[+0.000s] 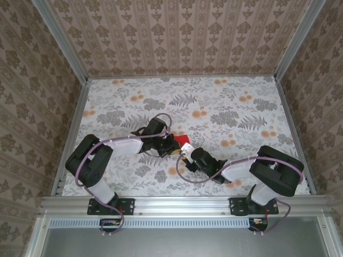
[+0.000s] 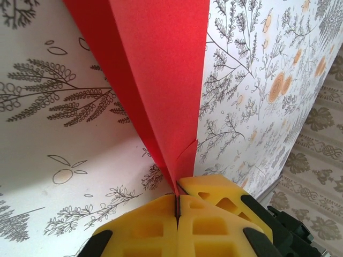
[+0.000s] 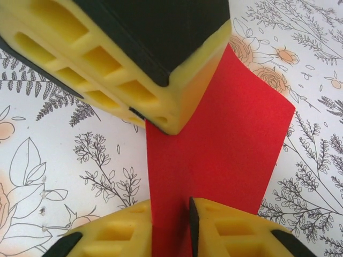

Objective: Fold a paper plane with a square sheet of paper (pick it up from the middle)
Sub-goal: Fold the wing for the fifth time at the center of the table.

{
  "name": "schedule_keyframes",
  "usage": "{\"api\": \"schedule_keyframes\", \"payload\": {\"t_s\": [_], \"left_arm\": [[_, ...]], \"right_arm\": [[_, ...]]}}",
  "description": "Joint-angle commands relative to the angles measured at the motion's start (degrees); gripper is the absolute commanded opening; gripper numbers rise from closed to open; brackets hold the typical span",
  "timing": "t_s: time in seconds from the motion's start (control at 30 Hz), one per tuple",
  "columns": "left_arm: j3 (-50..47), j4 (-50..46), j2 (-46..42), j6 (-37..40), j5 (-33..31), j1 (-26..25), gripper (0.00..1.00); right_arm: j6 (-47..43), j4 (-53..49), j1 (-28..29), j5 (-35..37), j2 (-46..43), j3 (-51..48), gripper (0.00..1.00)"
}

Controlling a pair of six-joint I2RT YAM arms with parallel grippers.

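Red and creased, the square sheet of paper (image 1: 181,140) hangs mid-bench (image 1: 225,101) between our arms. Our left end effector (image 2: 177,206) is clamped on its narrow end; the long axis runs toward one o'clock, and our right end effector (image 3: 170,227) straddles it near the same end, slightly apart, grip uncertain.

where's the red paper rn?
The red paper sits near the table centre in the top view; the left gripper pinches one end, and the paper close to that end lies between the parted jaws of the right gripper.
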Motion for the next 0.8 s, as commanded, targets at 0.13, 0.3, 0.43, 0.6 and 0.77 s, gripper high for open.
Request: {"api": "schedule_keyframes", "payload": {"t_s": [0.13, 0.3, 0.43, 0.6, 0.77], "left_arm": [[3.47, -6.29, -3.67, 3.87, -0.63, 2.83, 0.2], [3.47, -9.52, -8.15, 6.43, -1.52, 7.0, 0.39], [1.34, -10.04, -12.37, 7.91, -3.07, 9.2, 0.5], [-3.2, -6.12, -15.54, 8.55, -3.26, 9.35, 0.55], [-7.82, -0.22, -15.56, 7.56, -2.01, 8.05, 0.52]], "right_arm": [[3.14, 0.78, -1.23, -3.41, -2.29, -0.74, 0.1], [8.4, -0.27, -3.03, -8.71, -4.05, -0.85, 0.05], [14.2, 0.22, -3.92, -13.18, -3.72, -0.76, 0.03], [21.74, 2.1, -5.12, -18.75, -1.31, -0.12, 0.03], [27.68, 3.87, -6.25, -23.01, 1.86, 1.07, 0.02]]}}
